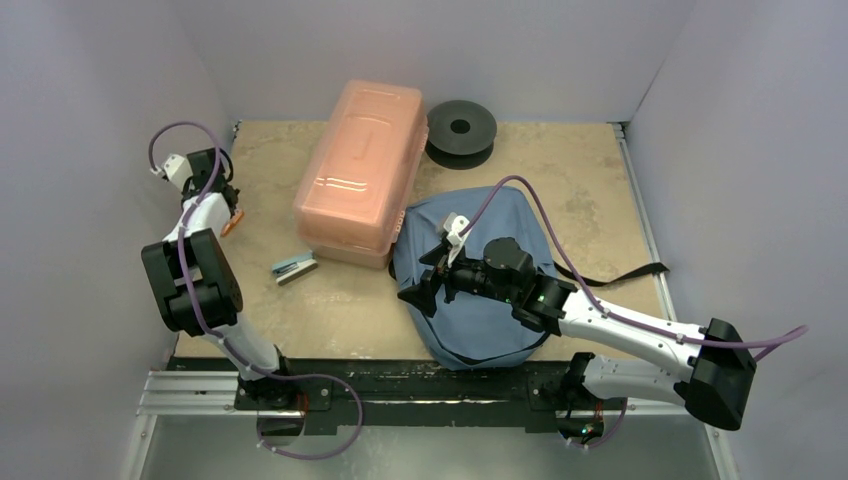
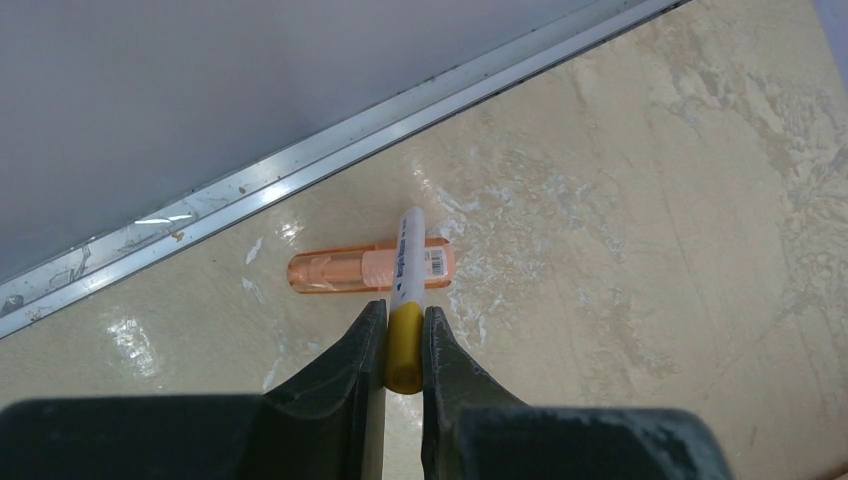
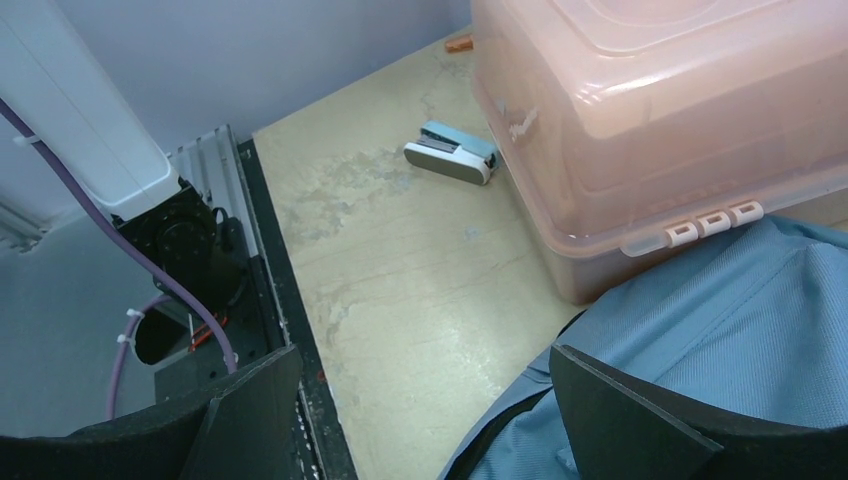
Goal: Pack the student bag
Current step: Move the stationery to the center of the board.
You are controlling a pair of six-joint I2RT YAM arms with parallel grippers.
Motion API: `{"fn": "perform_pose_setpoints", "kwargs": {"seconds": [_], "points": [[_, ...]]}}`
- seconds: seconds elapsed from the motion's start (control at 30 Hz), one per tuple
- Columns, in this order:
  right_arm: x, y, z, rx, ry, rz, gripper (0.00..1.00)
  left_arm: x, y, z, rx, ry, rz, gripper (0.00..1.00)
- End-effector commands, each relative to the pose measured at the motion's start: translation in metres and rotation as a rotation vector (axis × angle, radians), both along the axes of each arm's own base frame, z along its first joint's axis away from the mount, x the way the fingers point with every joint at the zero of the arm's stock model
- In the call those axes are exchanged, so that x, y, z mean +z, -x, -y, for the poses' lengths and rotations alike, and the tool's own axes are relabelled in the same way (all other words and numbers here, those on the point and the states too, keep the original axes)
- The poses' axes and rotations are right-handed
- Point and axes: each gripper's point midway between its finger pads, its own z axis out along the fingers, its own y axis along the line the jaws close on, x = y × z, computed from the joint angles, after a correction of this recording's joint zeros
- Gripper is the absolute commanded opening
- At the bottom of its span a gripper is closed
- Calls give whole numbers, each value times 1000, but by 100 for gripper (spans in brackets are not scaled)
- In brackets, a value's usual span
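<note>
"Left wrist view: left hand (image 2: 405, 316)?"
"Clamped on a yellow-capped marker (image 2: 409, 262)."
"Right hand (image 1: 424, 287)?"
"Spread wide, empty, over the student bag (image 1: 482, 325), which lies on the worktop (image 1: 565, 175) touching the pink box's (image 1: 360, 170) near right corner."

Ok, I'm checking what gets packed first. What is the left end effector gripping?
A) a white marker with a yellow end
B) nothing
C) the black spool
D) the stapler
A: in the left wrist view the left end effector is shut on the marker near its yellow end, with an orange tube lying on the table beyond it.
</note>
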Motion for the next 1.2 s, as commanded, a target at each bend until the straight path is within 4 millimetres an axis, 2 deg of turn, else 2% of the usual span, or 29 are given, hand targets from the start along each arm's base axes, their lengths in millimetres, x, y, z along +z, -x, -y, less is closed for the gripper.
{"fn": "perform_pose_setpoints", "kwargs": {"seconds": [0.0, 0.1, 0.23, 0.3, 0.4, 0.6, 0.67, 0.73, 0.83, 0.9, 0.97, 1.07, 1.17], "points": [[11, -1, -2, 1, -46, 14, 99, -1, -2, -7, 50, 21, 13, 0], [12, -1, -2, 5, -46, 13, 99, -6, 9, -9, 101, 29, -22, 0], [12, 0, -3, 10, -50, 12, 99, -12, 35, -7, 200, 68, -125, 0], [12, 0, -4, 16, -52, 9, 99, -16, 50, 0, 236, 112, -180, 0], [12, 0, -6, 20, -58, 10, 99, -22, 58, 29, 169, 194, -185, 0], [11, 2, -7, 30, -70, 4, 99, 3, 63, 113, -161, 261, -68, 0], [11, 3, -7, 35, -73, 2, 99, 8, 75, 128, -205, 281, -40, 0], [13, 4, -8, 38, -78, 3, 99, 19, 87, 120, -168, 231, -26, 0], [15, 4, -7, 38, -81, 4, 99, 33, 93, 83, -56, 109, -74, 0], [15, 4, -8, 41, -79, 2, 99, 38, 88, 61, 13, 94, -92, 0], [14, 3, -7, 38, -76, 0, 99, 44, 72, 44, 38, 92, -41, 0], [13, 3, -8, 38, -69, -6, 99, 52, 29, 25, 0, 84, 39, 0], [13, 2, -10, 38, -60, -7, 99, 42, 0, 21, -36, 119, 12, 0]]}}
